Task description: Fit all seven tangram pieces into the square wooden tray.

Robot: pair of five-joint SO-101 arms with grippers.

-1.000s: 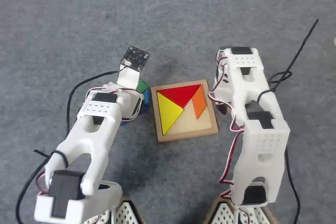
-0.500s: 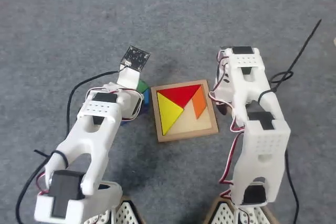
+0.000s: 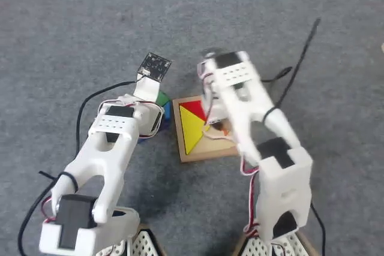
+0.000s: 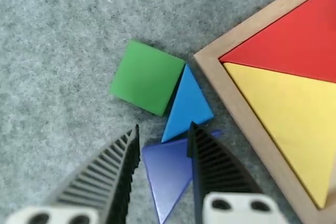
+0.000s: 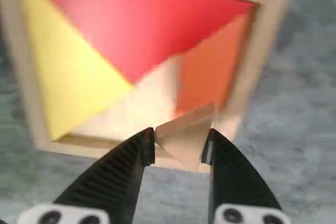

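Observation:
The square wooden tray point(image 3: 180, 148) lies mid-table with a red triangle point(image 3: 192, 108) and a yellow triangle point(image 3: 190, 129) in it. My right arm point(image 3: 240, 91) stretches over the tray's right half. In the right wrist view my right gripper point(image 5: 178, 141) is shut on a pale triangle piece point(image 5: 184, 136), held above the tray's bare floor point(image 5: 142, 109) beside the orange piece point(image 5: 210, 66). My left gripper point(image 4: 163, 136) stands open just left of the tray, over a dark blue triangle point(image 4: 168, 171). A light blue triangle point(image 4: 187, 103) and a green square point(image 4: 147, 77) lie just beyond it.
Grey carpet-like cloth point(image 3: 72, 40) covers the table. The left arm's body point(image 3: 108, 148) runs from the front left towards the loose pieces. A black cable point(image 3: 300, 52) trails behind the right arm. Open cloth lies at the back and far right.
My right arm has swung left from beside the tray's right edge to over the tray, carrying the pale triangle. The left arm has kept still.

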